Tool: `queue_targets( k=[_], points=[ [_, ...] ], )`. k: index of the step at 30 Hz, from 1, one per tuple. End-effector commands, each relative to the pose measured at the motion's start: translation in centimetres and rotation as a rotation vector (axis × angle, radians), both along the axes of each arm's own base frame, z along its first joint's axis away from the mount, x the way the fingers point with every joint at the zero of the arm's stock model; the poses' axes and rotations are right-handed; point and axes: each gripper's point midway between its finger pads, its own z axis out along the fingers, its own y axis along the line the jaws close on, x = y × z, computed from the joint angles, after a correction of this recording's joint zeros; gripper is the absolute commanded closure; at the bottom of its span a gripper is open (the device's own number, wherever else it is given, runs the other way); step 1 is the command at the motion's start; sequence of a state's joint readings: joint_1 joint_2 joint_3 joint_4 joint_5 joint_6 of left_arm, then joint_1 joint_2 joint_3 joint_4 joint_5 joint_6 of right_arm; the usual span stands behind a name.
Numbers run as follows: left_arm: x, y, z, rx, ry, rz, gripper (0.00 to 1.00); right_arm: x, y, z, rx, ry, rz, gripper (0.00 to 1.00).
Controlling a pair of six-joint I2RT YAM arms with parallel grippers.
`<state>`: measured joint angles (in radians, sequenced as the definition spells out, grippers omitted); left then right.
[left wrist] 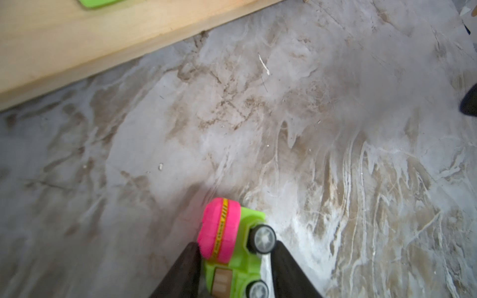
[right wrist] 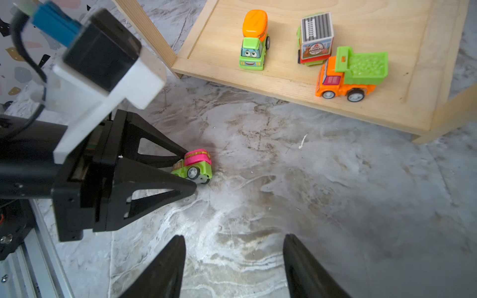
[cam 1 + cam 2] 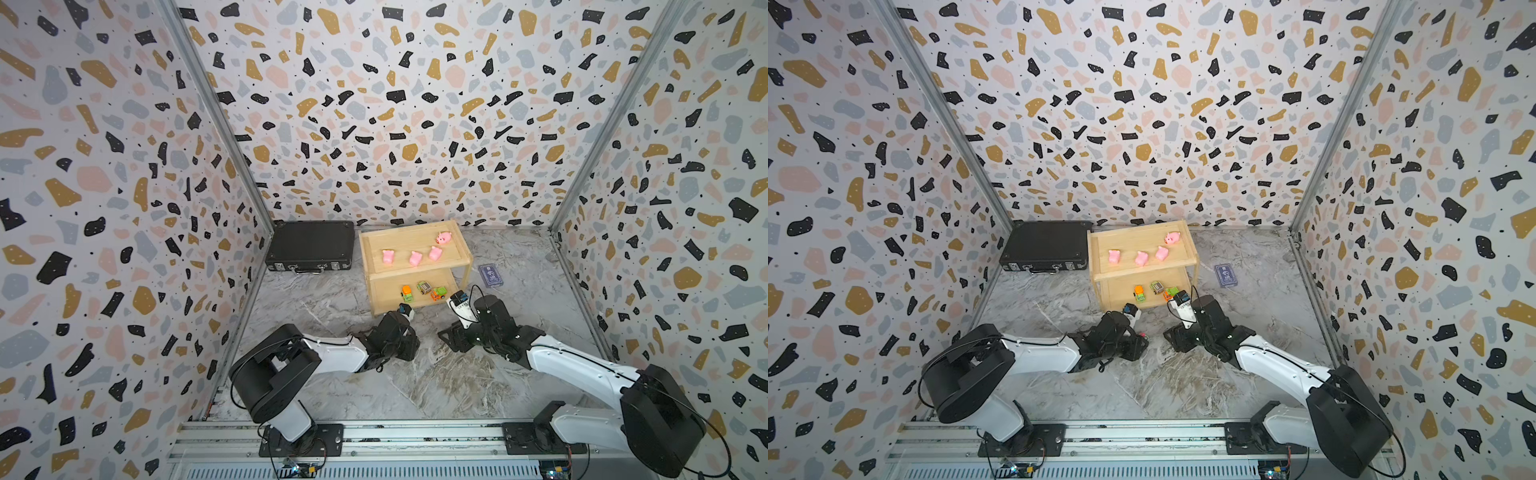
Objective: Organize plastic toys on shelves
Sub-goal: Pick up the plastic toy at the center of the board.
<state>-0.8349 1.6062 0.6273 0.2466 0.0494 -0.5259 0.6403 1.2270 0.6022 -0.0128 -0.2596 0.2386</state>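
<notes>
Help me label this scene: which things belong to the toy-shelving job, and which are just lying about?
Job: wooden shelves; four pink pigs on its top tier; three toy trucks on its bottom tier; pink-and-green truck on the table, between the fingers of the left gripper.
Lying about: black case; blue card.

Soft, even light fills both top views, leaving only faint shadows on the worktop (image 3: 415,386); the walls (image 3: 104,208) bow toward the frame edges (lens distortion). In the left wrist view the shelf (image 1: 77,46) is blurred, the toy truck (image 1: 232,245) sharper though still soft.
</notes>
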Motion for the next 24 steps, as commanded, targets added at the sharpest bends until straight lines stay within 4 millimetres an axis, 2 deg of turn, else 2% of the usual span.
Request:
queue_targets(
  k=[1,2,6,11,18,24],
  points=[
    [0.3,0.2,0.1,0.028,-0.015,0.010,0.55,0.3,-0.4,1.3,0.006,-0.033,-0.013,0.35],
    [0.3,0.1,0.1,0.029,-0.015,0.008,0.57,0.0,-0.7,0.9,-0.010,-0.013,-0.015,0.35],
    [0.3,-0.1,0.3,0.029,-0.019,0.002,0.67,-0.1,-0.8,1.2,-0.004,-0.014,-0.018,0.35],
    [0.0,-0.1,1.9,0.034,-0.058,-0.043,0.69,-0.2,-0.4,1.8,0.039,0.028,-0.013,0.34],
    [-0.5,0.4,6.5,0.065,-0.234,-0.157,0.70,-0.5,0.5,2.7,0.193,0.248,-0.011,0.33],
    [-1.2,0.0,9.8,0.013,-0.408,-0.264,0.70,-1.3,1.3,6.0,0.338,0.336,0.073,0.30]
  ],
)
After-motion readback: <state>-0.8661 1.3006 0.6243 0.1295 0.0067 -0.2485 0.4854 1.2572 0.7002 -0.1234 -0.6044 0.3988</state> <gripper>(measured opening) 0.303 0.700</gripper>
